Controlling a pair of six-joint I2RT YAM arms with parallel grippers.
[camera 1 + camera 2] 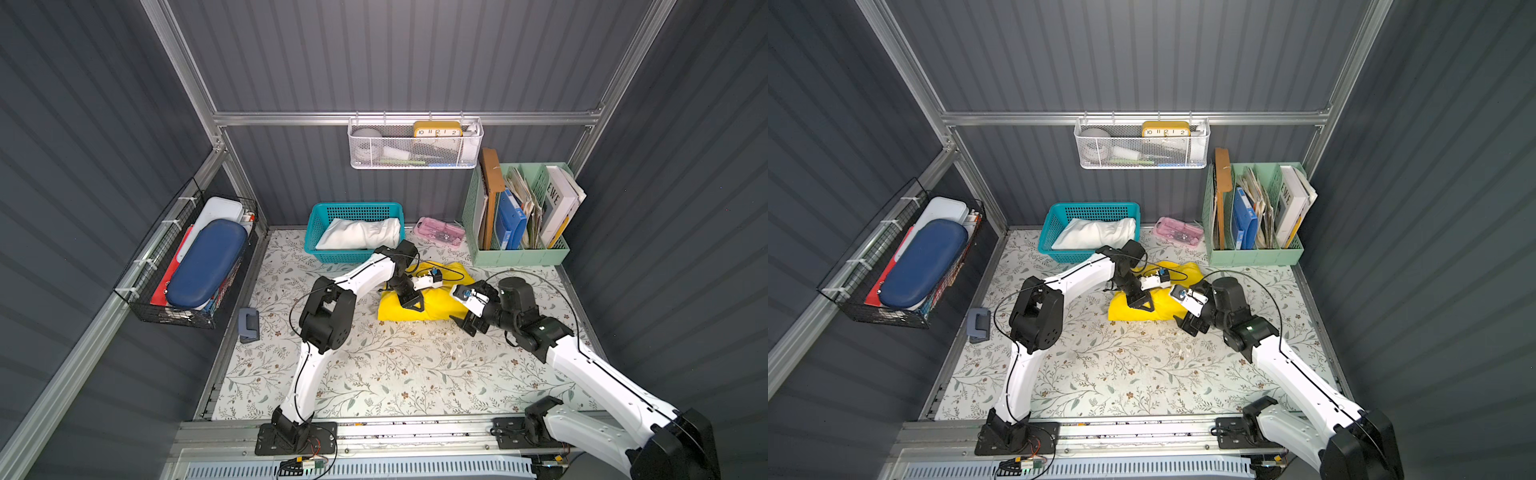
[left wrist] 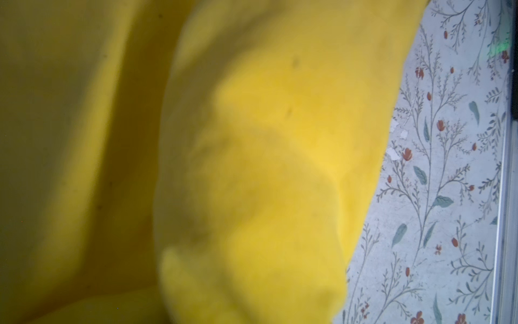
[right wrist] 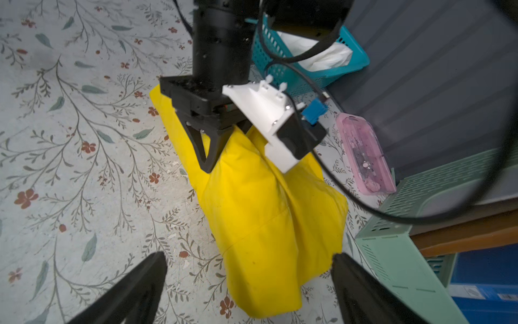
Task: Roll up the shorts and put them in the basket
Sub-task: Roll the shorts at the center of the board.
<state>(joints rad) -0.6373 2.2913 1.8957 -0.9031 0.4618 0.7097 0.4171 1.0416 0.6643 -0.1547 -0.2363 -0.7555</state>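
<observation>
Yellow is my concern now: the yellow shorts [image 1: 438,305] lie bunched in the middle of the counter [image 1: 395,365]. They sit just in front of the basket [image 1: 353,206] holding the white shorts [image 1: 361,232], which look done. The yellow pair's long axis runs side to side, parallel to the back wall. My left fingers [image 3: 207,165] come down from above, clenched on a raised fold left of the bundle's middle. My right fingers [image 3: 131,291] are spread wide and empty, well above the right end. They look straight down that axis, with the end of the cloth just ahead between them. So the right arm is nearer to that free end. I judge the next move is closing there, square to the axis. Which end is the waistband I cannot tell.
</observation>
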